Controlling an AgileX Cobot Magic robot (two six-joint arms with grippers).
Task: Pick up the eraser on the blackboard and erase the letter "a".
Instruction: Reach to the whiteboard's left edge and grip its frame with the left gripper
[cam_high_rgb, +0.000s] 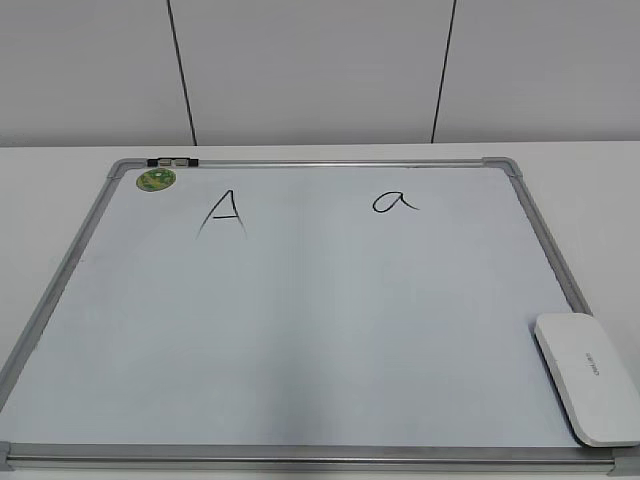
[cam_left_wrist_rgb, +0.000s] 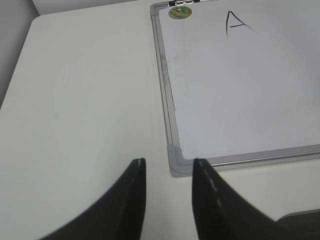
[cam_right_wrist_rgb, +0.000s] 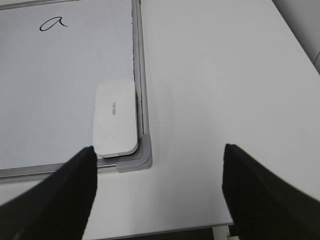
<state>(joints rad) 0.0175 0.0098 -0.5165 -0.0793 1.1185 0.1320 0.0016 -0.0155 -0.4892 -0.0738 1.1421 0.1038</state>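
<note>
White tabletop (cam_high_rgb: 60, 165) is spreading out under a pale panelled wall (cam_high_rgb: 300, 70), and the blackboard (cam_high_rgb: 300, 340) is lying flat on it, its silver-grey frame running around a white writing surface; a round green sticker (cam_high_rgb: 157, 180) is sitting in the far left corner beside a small clip on the top rail; 2 letters are showing in black marker, the angular capital "A" (cam_high_rgb: 224, 214) on the left and the letter "a" (cam_high_rgb: 395, 202) to its right, well apart from each other; the eraser (cam_high_rgb: 588, 376) is resting in the near right corner of the board, its long edge lying against the right frame rail and grey lettering facing up; the right gripper (cam_right_wrist_rgb: 157, 165) is hovering above the table just off that corner with its fingers spread wide and holding nothing, the eraser lying beyond its left finger; the left gripper (cam_left_wrist_rgb: 167, 167) is hanging over the near left corner of the board, its dark fingers parted by a narrow gap and gripping nothing.
</note>
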